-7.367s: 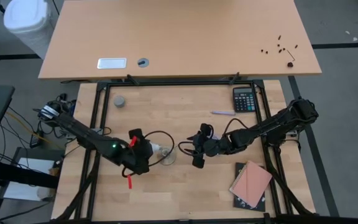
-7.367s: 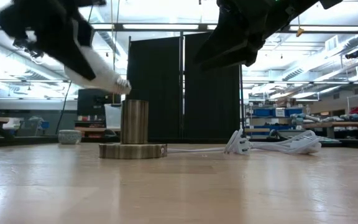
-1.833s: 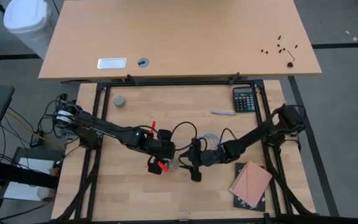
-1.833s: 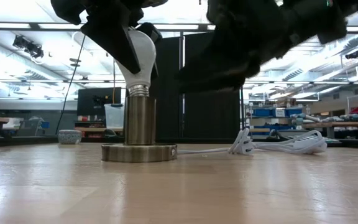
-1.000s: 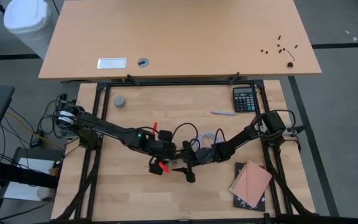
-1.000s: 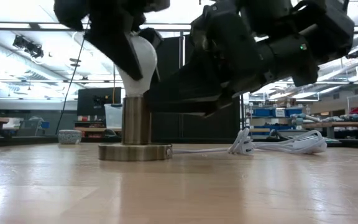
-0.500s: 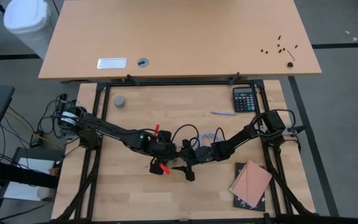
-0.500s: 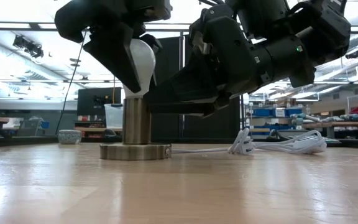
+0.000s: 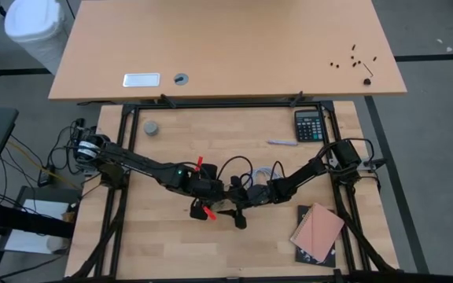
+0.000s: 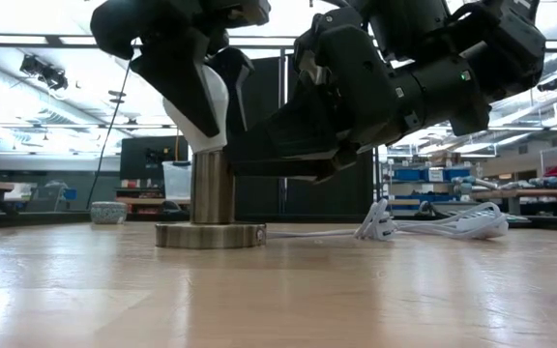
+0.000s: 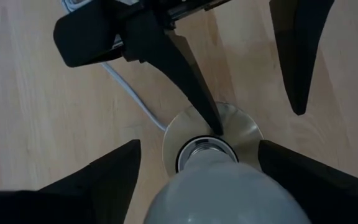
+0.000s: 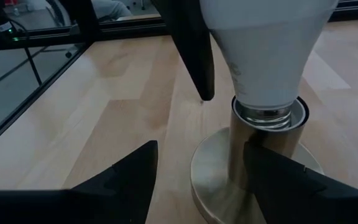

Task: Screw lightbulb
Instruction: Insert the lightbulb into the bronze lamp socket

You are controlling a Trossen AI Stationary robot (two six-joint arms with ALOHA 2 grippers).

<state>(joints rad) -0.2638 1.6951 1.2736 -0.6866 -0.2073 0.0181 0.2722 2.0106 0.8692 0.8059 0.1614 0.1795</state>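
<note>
From above, you see both dark arms meet at mid-table: the left gripper point(image 9: 203, 191) and the right gripper point(image 9: 238, 208) crowd one spot, hiding what lies beneath them. A black calculator point(image 9: 309, 125) and a small grey round cap point(image 9: 152, 127) sit well apart, towards the far edge.

At table level, the small white pear-shaped lightbulb point(image 10: 209, 111) stands upright in the brass-coloured cylindrical socket point(image 10: 212, 186) on its round disc base point(image 10: 210, 235). The left gripper's fingers point(image 10: 184, 85) flank the bulb. The right gripper's fingers reach in level at the socket's top. A white cord point(image 10: 424, 225) lies coiled beside the base.

The left wrist view shows its fingers point(image 11: 104, 174) spread wide on either side of the bulb point(image 11: 229, 190), with visible gaps.

The right wrist view shows its fingers point(image 12: 123, 177) parted, one at the socket, the other off to its side over bare table; the bulb's grey screw end point(image 12: 267, 113) is seated in the socket.
</note>
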